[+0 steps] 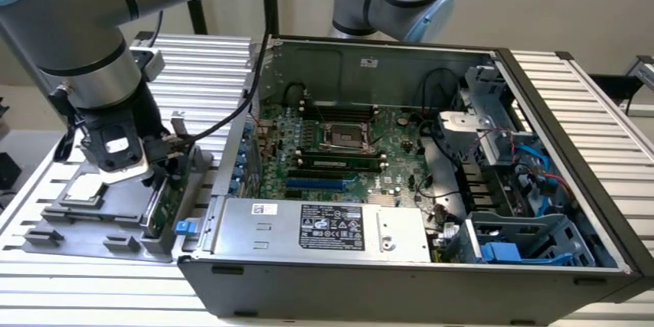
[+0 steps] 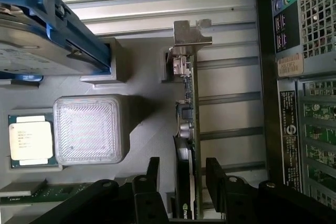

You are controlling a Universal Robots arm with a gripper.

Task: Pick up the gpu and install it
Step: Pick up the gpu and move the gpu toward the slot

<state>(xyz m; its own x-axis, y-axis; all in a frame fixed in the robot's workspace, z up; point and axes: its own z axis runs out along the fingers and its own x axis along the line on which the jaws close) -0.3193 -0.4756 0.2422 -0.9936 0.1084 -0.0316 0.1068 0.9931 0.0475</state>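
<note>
In the exterior view I am seeing the arm (image 1: 92, 51) reaching straight down at that view's left, the gripper (image 1: 152, 172) hanging over the gray tray (image 1: 72, 235) beside the open computer case (image 1: 409, 281). The gpu (image 1: 155, 208) is standing on edge in the tray, just under the gripper.

In the wrist view the gripper (image 2: 184, 174) is sitting open, its fingers (image 2: 153, 171) straddling the gpu (image 2: 189, 114) with a gap showing on each side. The card is showing a thin green edge, a black face and a silver bracket (image 2: 191, 32) at its far end.

The arm (image 1: 82, 44) is showing silver-grey tubing and pale blue joint caps. A black cable (image 1: 230, 119) is running from the wrist. The gripper (image 2: 184, 167) is presenting black fingers (image 2: 152, 174).
</note>
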